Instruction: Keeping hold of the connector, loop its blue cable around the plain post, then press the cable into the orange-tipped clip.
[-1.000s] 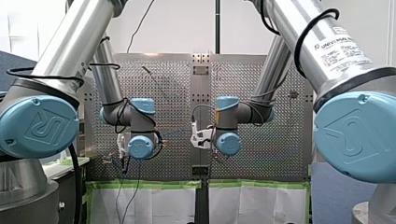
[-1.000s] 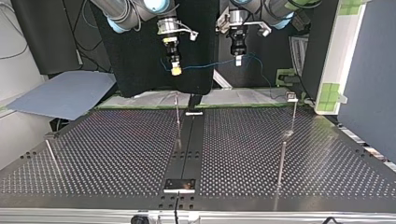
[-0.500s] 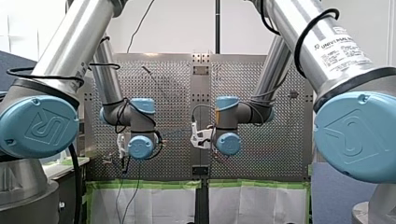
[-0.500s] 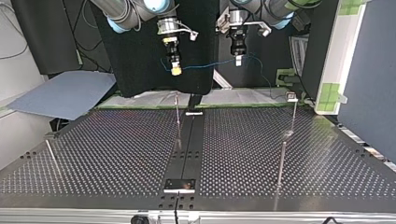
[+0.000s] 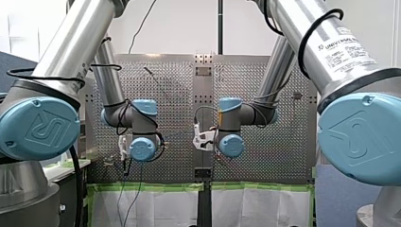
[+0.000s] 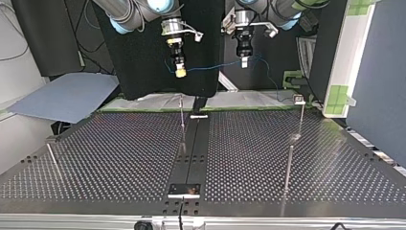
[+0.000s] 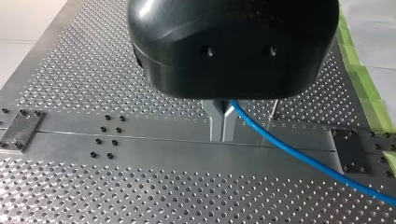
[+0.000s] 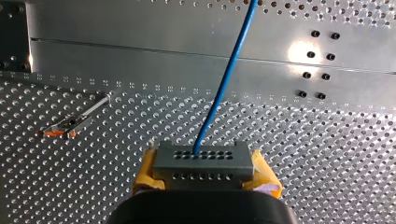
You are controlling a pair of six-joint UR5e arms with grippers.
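Above the perforated table's far edge hung my right gripper (yellow-tipped) at the left and my left gripper to its right. A blue cable was strung between them. Thin posts stood on the table.

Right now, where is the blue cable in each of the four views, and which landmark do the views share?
Top view: the blue cable stretches between my right gripper and my left gripper.
Left wrist view: it runs out sideways from my shut left gripper.
Right wrist view: it rises from the connector in my right gripper.
Front view: I cannot make it out.
Shared landmark: the smooth centre strip.
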